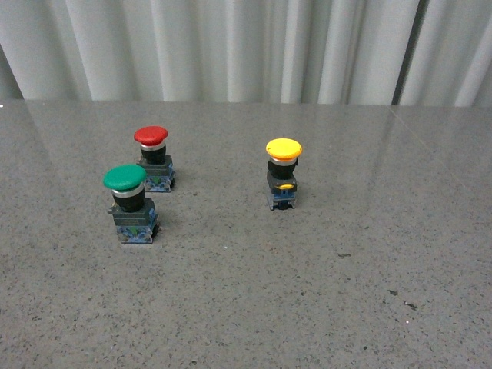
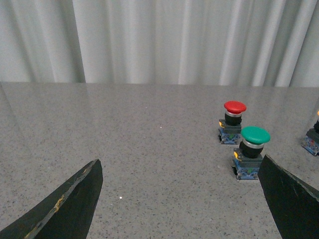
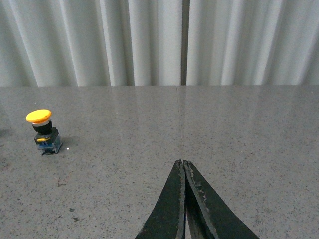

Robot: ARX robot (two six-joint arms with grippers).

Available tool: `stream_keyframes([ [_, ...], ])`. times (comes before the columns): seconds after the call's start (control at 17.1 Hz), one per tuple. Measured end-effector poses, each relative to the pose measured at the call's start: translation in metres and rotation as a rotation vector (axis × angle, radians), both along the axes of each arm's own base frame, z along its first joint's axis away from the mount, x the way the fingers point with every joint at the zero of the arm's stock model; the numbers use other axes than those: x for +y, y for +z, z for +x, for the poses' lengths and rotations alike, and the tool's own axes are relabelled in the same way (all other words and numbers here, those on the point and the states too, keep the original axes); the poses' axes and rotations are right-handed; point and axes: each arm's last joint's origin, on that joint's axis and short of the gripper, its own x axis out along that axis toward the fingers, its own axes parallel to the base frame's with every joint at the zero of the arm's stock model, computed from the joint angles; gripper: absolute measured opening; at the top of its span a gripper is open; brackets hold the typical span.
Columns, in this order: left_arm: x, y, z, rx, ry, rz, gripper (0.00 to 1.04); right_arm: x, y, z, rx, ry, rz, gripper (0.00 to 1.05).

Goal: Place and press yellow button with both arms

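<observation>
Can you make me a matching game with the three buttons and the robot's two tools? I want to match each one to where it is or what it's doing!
Column one:
1. yellow button
2. green button
3. red button
4. left tool
5. right tool

Column two:
A. fingers wide apart
B. nearest the curtain, behind the green one
C. fingers pressed together
D. standing alone, right of the other two
E. leftmost and nearest the front camera

Pairs: 1-D, 2-E, 3-B, 4-A, 5-C
</observation>
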Motion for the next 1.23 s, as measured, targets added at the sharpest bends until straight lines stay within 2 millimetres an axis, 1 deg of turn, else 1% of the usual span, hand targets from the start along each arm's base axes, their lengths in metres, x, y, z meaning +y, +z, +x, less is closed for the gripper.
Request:
stream_keyframes([
  [0.06, 0.0, 0.0, 0.0, 0.0, 0.0, 0.0, 0.98, 0.0, 0.0, 0.0, 0.0, 0.0, 0.0, 0.05],
  [0.12, 0.0, 0.0, 0.0, 0.0, 0.0, 0.0, 0.98, 0.0, 0.0, 0.0, 0.0, 0.0, 0.0, 0.12],
  [0.18, 0.0, 0.0, 0.0, 0.0, 0.0, 0.0, 0.98, 0.0, 0.0, 0.0, 0.0, 0.0, 0.0, 0.23],
  [0.23, 0.0, 0.0, 0.0, 0.0, 0.0, 0.0, 0.98, 0.0, 0.0, 0.0, 0.0, 0.0, 0.0, 0.31],
  [0.35, 0.0, 0.0, 0.0, 0.0, 0.0, 0.0, 0.98, 0.0, 0.0, 0.0, 0.0, 0.0, 0.0, 0.49],
  [0.41, 0.0, 0.0, 0.0, 0.0, 0.0, 0.0, 0.98, 0.0, 0.0, 0.0, 0.0, 0.0, 0.0, 0.56],
  [0.47, 0.0, 0.0, 0.0, 0.0, 0.0, 0.0, 0.98, 0.0, 0.0, 0.0, 0.0, 0.0, 0.0, 0.67],
  [0.53, 0.0, 0.0, 0.0, 0.0, 0.0, 0.0, 0.98, 0.0, 0.0, 0.0, 0.0, 0.0, 0.0, 0.74],
  [0.64, 0.0, 0.0, 0.0, 0.0, 0.0, 0.0, 0.98, 0.0, 0.0, 0.0, 0.0, 0.0, 0.0, 0.94],
  [0.7, 0.0, 0.0, 0.0, 0.0, 0.0, 0.0, 0.98, 0.0, 0.0, 0.0, 0.0, 0.0, 0.0, 1.0],
  [0.76, 0.0, 0.0, 0.0, 0.0, 0.0, 0.0, 0.98, 0.0, 0.0, 0.0, 0.0, 0.0, 0.0, 0.98],
  [0.82, 0.0, 0.0, 0.0, 0.0, 0.0, 0.0, 0.98, 0.0, 0.0, 0.0, 0.0, 0.0, 0.0, 0.97],
  [1.23, 0.0, 0.0, 0.0, 0.0, 0.0, 0.0, 0.98, 0.0, 0.0, 0.0, 0.0, 0.0, 0.0, 0.98],
])
